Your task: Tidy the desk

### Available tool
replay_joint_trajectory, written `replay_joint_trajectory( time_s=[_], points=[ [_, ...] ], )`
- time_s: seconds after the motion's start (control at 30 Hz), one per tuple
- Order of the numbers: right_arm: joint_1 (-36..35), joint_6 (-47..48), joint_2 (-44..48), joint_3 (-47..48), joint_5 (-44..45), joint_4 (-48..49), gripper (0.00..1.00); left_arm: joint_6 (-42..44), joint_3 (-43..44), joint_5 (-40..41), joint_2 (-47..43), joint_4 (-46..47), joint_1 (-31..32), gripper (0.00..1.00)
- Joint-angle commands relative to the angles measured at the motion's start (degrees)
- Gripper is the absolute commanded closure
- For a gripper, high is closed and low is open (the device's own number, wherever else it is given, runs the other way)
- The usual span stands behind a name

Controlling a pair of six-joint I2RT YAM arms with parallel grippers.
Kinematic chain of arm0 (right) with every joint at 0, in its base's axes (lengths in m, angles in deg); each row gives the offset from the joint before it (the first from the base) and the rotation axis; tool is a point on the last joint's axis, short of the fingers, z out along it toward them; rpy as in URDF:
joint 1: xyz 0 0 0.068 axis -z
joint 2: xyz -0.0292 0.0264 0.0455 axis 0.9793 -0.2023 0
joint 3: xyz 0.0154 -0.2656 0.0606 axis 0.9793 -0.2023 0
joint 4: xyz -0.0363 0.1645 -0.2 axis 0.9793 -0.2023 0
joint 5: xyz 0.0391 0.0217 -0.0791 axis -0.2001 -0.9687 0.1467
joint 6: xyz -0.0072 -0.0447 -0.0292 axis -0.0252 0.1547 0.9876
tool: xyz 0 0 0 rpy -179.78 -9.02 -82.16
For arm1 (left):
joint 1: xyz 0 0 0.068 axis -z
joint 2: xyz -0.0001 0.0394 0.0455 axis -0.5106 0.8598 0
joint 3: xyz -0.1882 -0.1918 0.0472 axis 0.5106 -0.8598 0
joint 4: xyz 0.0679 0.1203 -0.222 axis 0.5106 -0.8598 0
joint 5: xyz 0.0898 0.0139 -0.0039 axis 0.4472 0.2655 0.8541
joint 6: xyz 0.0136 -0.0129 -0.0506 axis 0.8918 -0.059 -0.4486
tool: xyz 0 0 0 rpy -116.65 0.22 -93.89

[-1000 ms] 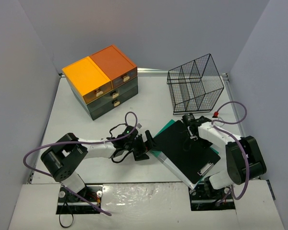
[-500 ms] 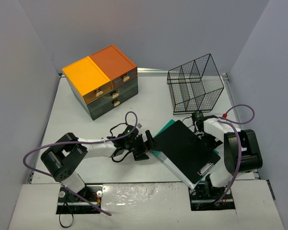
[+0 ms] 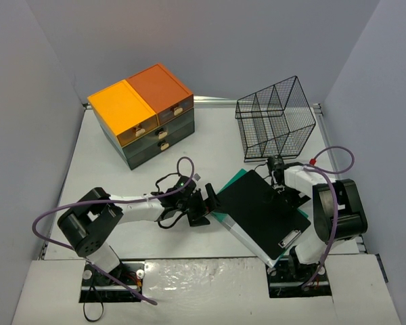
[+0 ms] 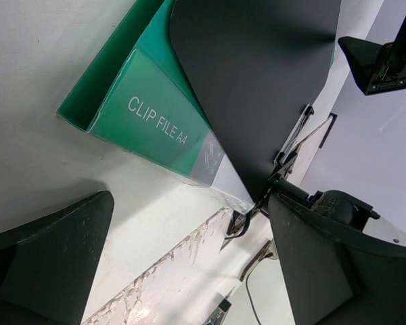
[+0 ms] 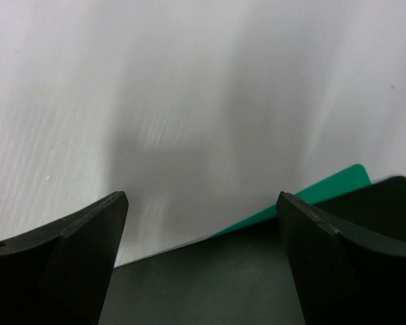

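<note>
A black clipboard (image 3: 260, 213) lies on a green clip file (image 3: 231, 181) on the white desk (image 3: 101, 169), right of centre. My left gripper (image 3: 207, 204) is open and empty, low on the desk just left of the file's near-left edge. In the left wrist view, the left gripper (image 4: 189, 227) faces the file (image 4: 149, 115) and the clipboard (image 4: 257, 81). My right gripper (image 3: 277, 169) is open and empty over the clipboard's far-right edge. In the right wrist view, the right gripper (image 5: 203, 230) frames the clipboard's edge (image 5: 243, 284), a green strip of the file (image 5: 325, 186) and bare desk (image 5: 189, 81).
A dark green drawer chest with orange tops (image 3: 145, 112) stands at the back left. A black wire basket (image 3: 274, 125) stands at the back right, just beyond the right gripper. The clipboard's metal clip (image 3: 289, 238) is at its near-right end.
My right gripper has moved slightly to the right and lower, at the clipboard's far-right edge. The left arm, clipboard and file have not moved.
</note>
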Motion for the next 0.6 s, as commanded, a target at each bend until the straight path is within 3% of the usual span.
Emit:
replay_joint_trajectory(
  time_s=[0.0,0.57],
  points=[
    [-1.6,2.3,-0.2,-2.0,-8.5,-1.5,0.11,1.0,3.7,0.2,-1.7,0.6,0.2,0.03],
    [-13.2,-0.6,-6.4,1.0,-14.4,0.5,0.12,2.6,6.2,-0.3,-1.9,-2.7,-0.6,0.03]
  ],
)
